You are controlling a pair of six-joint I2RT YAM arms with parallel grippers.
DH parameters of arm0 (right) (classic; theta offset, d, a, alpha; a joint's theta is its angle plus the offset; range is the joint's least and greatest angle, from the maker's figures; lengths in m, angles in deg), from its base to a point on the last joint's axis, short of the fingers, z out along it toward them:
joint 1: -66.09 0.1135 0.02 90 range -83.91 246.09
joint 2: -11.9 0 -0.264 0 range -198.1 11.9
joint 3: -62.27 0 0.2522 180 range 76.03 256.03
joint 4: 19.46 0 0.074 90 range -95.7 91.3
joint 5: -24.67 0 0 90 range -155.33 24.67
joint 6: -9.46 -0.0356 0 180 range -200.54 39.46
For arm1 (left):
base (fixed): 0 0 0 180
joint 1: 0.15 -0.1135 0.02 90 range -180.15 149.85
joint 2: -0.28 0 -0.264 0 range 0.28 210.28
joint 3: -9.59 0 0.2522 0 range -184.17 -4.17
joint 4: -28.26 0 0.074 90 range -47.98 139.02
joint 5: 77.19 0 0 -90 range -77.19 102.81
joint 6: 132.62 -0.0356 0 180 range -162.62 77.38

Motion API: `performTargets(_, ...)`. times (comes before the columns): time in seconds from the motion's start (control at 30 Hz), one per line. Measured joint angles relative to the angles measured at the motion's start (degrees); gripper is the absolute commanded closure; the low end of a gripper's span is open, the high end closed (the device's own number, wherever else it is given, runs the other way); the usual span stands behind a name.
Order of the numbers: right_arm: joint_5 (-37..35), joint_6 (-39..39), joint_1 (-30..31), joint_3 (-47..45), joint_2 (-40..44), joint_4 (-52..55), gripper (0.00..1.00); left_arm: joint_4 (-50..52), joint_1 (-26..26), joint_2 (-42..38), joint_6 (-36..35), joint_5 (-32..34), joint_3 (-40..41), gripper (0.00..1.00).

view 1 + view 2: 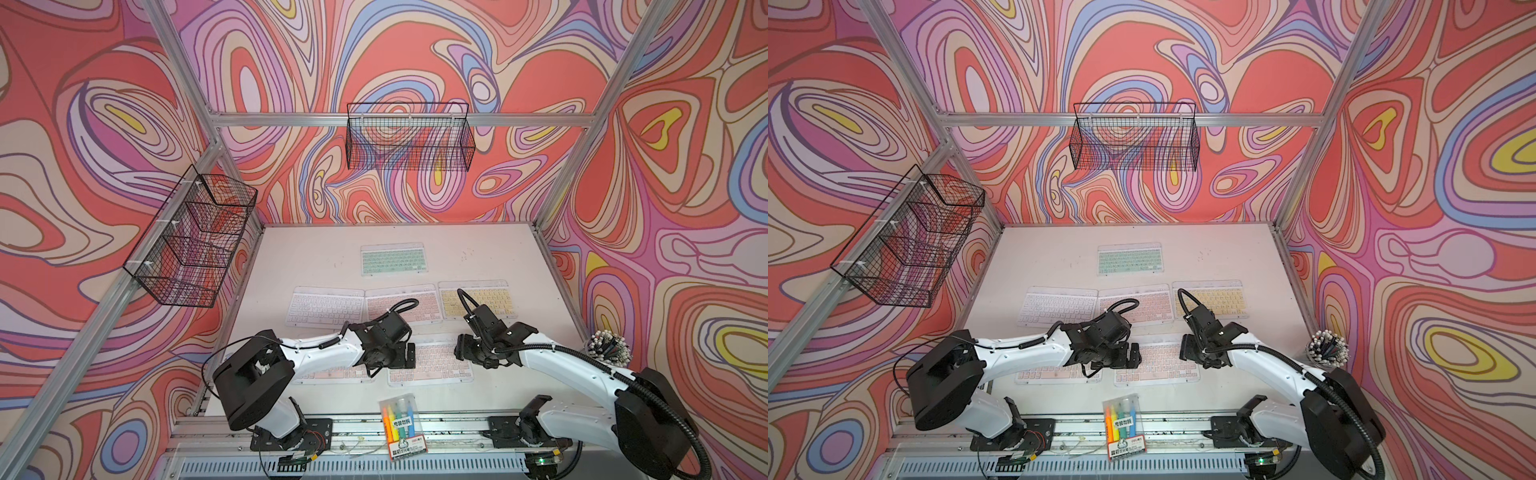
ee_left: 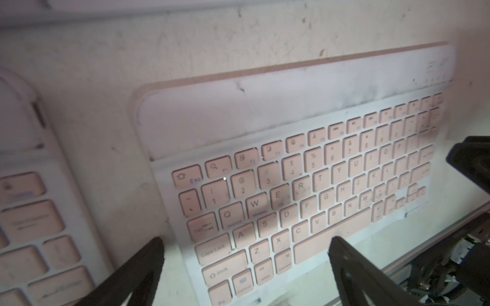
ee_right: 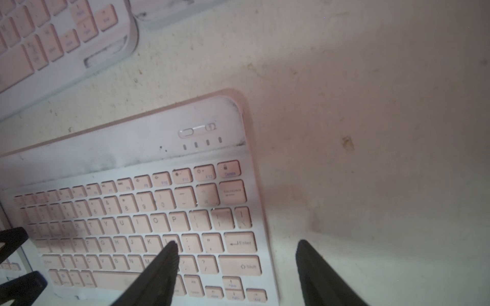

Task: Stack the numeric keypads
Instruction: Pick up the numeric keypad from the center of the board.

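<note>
The pink keypad (image 1: 432,365) lies flat at the front middle of the counter (image 1: 498,257). A second pink keypad (image 1: 332,374) lies just beside it on the left arm's side, mostly hidden under that arm. Behind them is a close row of the white keypad (image 1: 320,307), a third pink keypad (image 1: 428,311) and the yellow keypad (image 1: 494,297). The green keypad (image 1: 392,259) sits alone farther back. All six lie singly on the counter.

Both arms reach in over the front pink keypad from opposite short ends. The left end effector (image 2: 246,239) is spread wide and grasps nothing: one finger (image 2: 148,259) hangs over the bare strip between the two front keypads, the other over the space bar. The right end effector (image 3: 237,243) is also released, its jaws well apart and empty. One finger (image 3: 164,265) is over the keys near L, the other over bare counter just past the keypad's edge. I cannot tell whether any fingertip touches.

A clear pack of markers (image 1: 401,424) lies at the front edge. Two wire baskets (image 1: 409,137) hang on the frame.
</note>
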Motion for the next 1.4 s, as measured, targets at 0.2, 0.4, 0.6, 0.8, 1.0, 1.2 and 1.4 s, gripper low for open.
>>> performTargets(0.2, 0.17, 0.02, 0.00, 0.00, -0.70, -0.02, 0.28, -0.96, 0.15, 3.58, -0.83, -0.33, -3.41, 0.00)
performTargets(0.4, -0.90, -0.02, 0.00, 0.02, -1.11, 0.85, 0.28, -1.07, 0.17, 5.07, -1.60, -0.35, -4.98, 0.00)
performTargets(0.6, -3.34, -0.11, 0.00, 0.13, -1.38, 2.84, 0.27, -0.55, 0.20, 4.90, -1.62, 0.33, -4.98, 0.00)
performTargets(0.8, -3.87, -0.59, 0.00, 0.46, -3.80, 2.80, 0.28, 0.11, 0.20, 4.35, -1.60, 0.52, -4.66, 0.00)
performTargets(1.0, -3.54, -0.90, 0.00, 0.46, -5.03, 1.73, 0.28, 0.02, 0.20, 4.31, -1.57, 0.37, -4.37, 0.00)
performTargets(1.2, -1.95, -1.31, 0.00, 0.44, -5.14, -0.46, 0.30, -0.90, 0.20, 3.82, -1.42, 0.22, -3.58, 0.01)
performTargets(1.4, -0.02, -1.73, 0.00, -0.37, -4.92, -4.11, 0.32, -2.16, 0.17, 3.21, -1.38, 0.13, -2.56, 0.01)
